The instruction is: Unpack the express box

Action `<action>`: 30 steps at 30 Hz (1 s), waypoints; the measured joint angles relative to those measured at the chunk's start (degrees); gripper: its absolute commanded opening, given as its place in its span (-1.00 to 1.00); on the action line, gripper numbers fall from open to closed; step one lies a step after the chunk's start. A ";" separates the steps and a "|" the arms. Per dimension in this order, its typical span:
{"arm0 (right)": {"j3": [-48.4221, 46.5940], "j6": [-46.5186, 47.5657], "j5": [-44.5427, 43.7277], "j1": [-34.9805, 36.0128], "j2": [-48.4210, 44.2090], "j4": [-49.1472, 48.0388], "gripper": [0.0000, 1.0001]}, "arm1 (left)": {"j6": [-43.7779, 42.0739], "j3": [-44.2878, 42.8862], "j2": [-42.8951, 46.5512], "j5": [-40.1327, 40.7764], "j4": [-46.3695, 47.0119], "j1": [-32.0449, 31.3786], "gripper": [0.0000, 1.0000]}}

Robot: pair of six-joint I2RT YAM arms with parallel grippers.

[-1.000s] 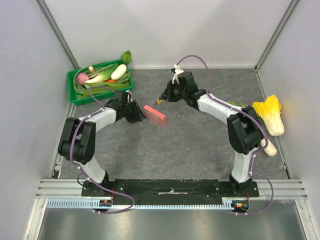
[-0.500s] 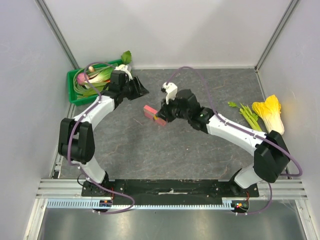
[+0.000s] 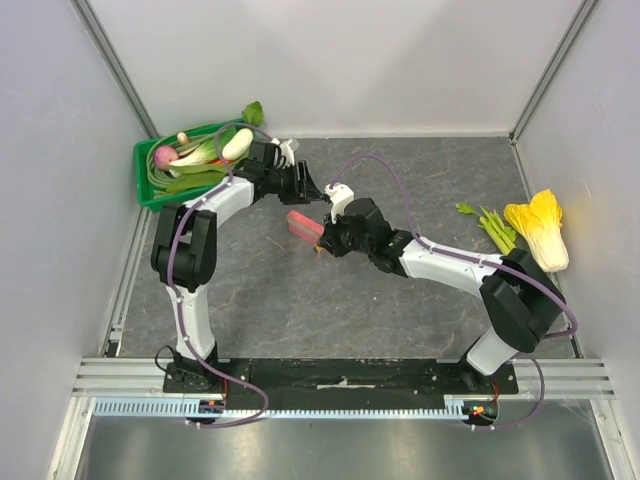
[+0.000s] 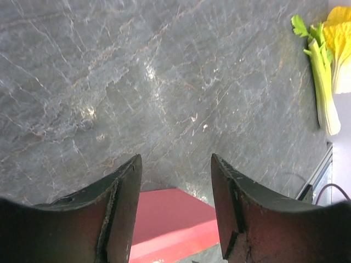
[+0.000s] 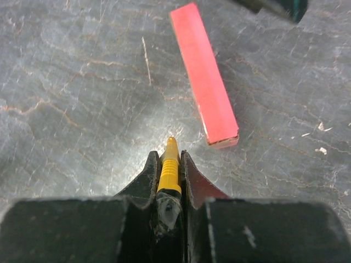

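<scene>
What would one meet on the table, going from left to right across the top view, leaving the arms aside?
crate → box → celery → cabbage

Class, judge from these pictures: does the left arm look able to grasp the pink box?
Probably yes. The left gripper is open, and the pink box shows between its fingers with nothing in the gap. The right gripper, shut on a yellow tool, sits near the box's other end, apart from it.
</scene>
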State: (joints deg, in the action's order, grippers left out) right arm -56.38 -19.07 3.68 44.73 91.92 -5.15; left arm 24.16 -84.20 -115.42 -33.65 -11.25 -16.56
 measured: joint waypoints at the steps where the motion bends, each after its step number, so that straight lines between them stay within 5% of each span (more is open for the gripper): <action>1: 0.00 -0.28 -0.74 0.00 0.20 -0.74 -1.00 | -0.26 0.00 -0.22 -0.13 -0.68 -0.09 0.16; 17: 0.07 -0.94 -11.28 -0.24 1.66 -3.04 -1.00 | -2.71 5.86 0.72 -2.54 -3.96 -0.17 0.11; 30: 1.62 -3.74 -14.12 -1.03 1.64 -3.45 -1.00 | -8.02 8.02 7.23 -6.08 -4.94 -0.20 0.39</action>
State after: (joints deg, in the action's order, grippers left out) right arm -54.76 -22.81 -10.44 43.70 93.56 -8.60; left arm 16.14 -76.18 -108.18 -39.72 -16.19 -16.75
